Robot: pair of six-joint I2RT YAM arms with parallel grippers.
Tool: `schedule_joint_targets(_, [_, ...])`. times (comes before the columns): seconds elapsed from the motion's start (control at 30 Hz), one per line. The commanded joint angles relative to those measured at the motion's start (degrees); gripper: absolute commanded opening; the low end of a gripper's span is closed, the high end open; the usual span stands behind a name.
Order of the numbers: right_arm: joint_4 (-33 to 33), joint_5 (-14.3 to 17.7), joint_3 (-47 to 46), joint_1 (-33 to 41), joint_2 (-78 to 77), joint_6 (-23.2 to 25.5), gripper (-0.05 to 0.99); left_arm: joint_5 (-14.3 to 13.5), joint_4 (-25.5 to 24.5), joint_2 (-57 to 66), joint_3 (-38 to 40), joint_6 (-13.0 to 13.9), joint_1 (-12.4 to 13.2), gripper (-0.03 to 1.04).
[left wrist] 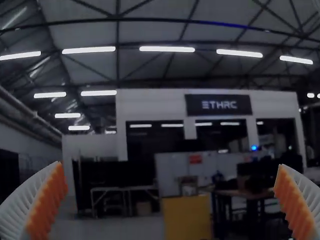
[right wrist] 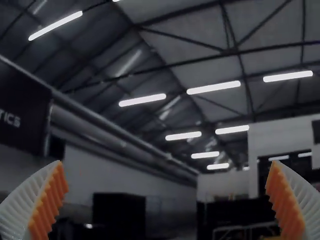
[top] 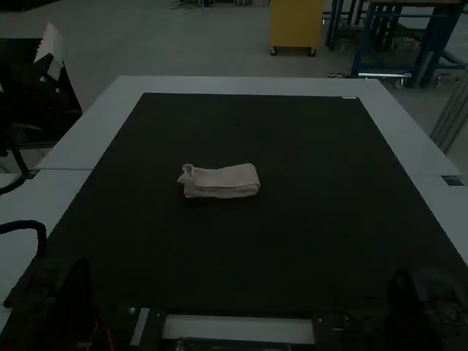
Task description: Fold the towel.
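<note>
Near the middle of the black mat [top: 292,256], slightly toward the high view's left, a pale towel [top: 223,179] is seen folded into a thick, narrow bundle lying crosswise. Stacked layers are shown along its near side, marked by a dark crease. Its right end is neatly rounded, while the left end is left uneven, with a small puckered corner raised there. At that view's upper left, the left gripper [top: 51,55] is held well apart from the towel. Both it and the right gripper [right wrist: 167,164] are spread wide, with nothing gripped.
</note>
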Motion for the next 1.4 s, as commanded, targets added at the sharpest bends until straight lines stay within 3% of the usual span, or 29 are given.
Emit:
schedule_joint_targets(0.0, [0.4, 9.0, -7.0, 0.6, -0.4, -9.8, 0.91, -2.1, -0.8, -0.3, -1.8, 6.1, 0.3, 0.96])
schedule_joint_targets(0.03, [0.4, 11.6, -9.9, 0.7, -0.4, -10.1, 0.91, -1.5, -0.1, -0.3, -3.1, 6.2, 0.1, 0.96])
schedule_joint_targets(0.1, [1.7, 12.9, -15.1, 0.7, -0.4, -9.8, 0.91, -0.5, 4.2, -0.3, -7.5, 8.0, -0.4, 0.96])
schedule_joint_targets(0.17, [2.0, 12.9, -20.1, 0.7, -0.4, -14.6, 0.91, 2.4, 7.7, -0.3, -12.0, 10.9, -0.4, 0.96])
schedule_joint_targets(0.27, [6.3, 9.1, -28.5, 0.7, -0.4, -17.8, 0.91, 3.4, 10.0, -0.3, -16.8, 11.5, -0.3, 0.96])
schedule_joint_targets(0.3, [9.5, 9.4, -31.8, 0.7, -0.4, -17.5, 0.91, 3.3, 10.6, -0.3, -18.3, 11.8, -0.2, 0.96])
schedule_joint_targets(0.37, [18.1, 16.5, -39.2, 0.7, -0.4, -17.5, 0.91, 3.2, 12.2, -0.3, -22.4, 12.2, -0.1, 0.96])
schedule_joint_targets(0.43, [25.6, 17.0, -44.3, 0.7, -0.4, -17.2, 0.91, 2.7, 17.9, -0.3, -26.3, 11.7, 0.0, 0.96])
schedule_joint_targets(0.5, [25.8, 17.8, -47.2, 0.7, -0.4, -17.4, 0.91, 2.0, 18.1, -0.3, -27.6, 11.2, 0.0, 0.96])
schedule_joint_targets(0.57, [26.2, 18.3, -49.4, 0.7, -0.4, -19.1, 0.91, -1.6, 14.4, -0.3, -27.9, 11.3, 0.0, 0.96])
schedule_joint_targets(0.63, [19.3, 18.8, -49.1, 0.7, -0.4, -20.4, 0.91, -7.9, 10.8, -0.3, -28.9, 11.9, -0.3, 0.96])
schedule_joint_targets(0.73, [13.5, 18.8, -49.1, 0.7, -0.4, -20.4, 0.91, -14.2, 10.3, -0.3, -31.0, 12.1, -0.4, 0.96])
schedule_joint_targets(0.8, [8.3, 18.2, -49.1, 0.7, -0.4, -21.1, 0.91, -19.3, 7.1, -0.3, -31.8, 14.2, -0.4, 0.96])
schedule_joint_targets(0.87, [3.7, 18.1, -49.1, 0.7, -0.4, -21.8, 0.91, -19.7, 3.0, -0.3, -31.6, 10.9, -0.2, 0.96])
schedule_joint_targets(0.93, [-0.7, 18.1, -49.2, 0.7, -0.4, -22.8, 0.91, -20.9, -1.9, -0.3, -31.6, 1.3, 0.2, 0.96])
schedule_joint_targets(1.0, [-2.4, 18.1, -49.2, 0.7, -0.4, -22.9, 0.91, -22.7, -2.9, -0.3, -31.6, -2.6, 0.3, 0.97])
schedule_joint_targets(1.37, [-2.8, 16.5, -49.2, 0.7, -0.5, -22.9, 0.91, -22.9, -5.1, -0.3, -31.6, -4.0, 0.3, 0.97])
